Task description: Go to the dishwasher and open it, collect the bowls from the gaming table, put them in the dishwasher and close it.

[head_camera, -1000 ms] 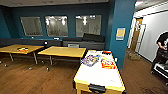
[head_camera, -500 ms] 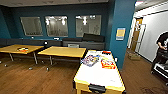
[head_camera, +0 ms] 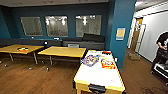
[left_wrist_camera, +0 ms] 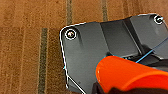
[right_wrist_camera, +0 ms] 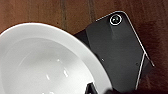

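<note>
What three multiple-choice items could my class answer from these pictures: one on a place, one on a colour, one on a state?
1. Where do the colourful boxes lie?
A. On the wooden floor
B. On the white-topped table
C. On the dark sofa

2. What colour is the bowl in the right wrist view?
A. Green
B. Black
C. White

3. In what state is that bowl?
A. Empty
B. Full of soup
C. Broken in pieces

Answers:
1 B, since the head view shows the boxes at the far end of the white top.
2 C, since the bowl is glossy white against the brown floor.
3 A, since its inside shows bare and whole, with only light reflections.
</note>
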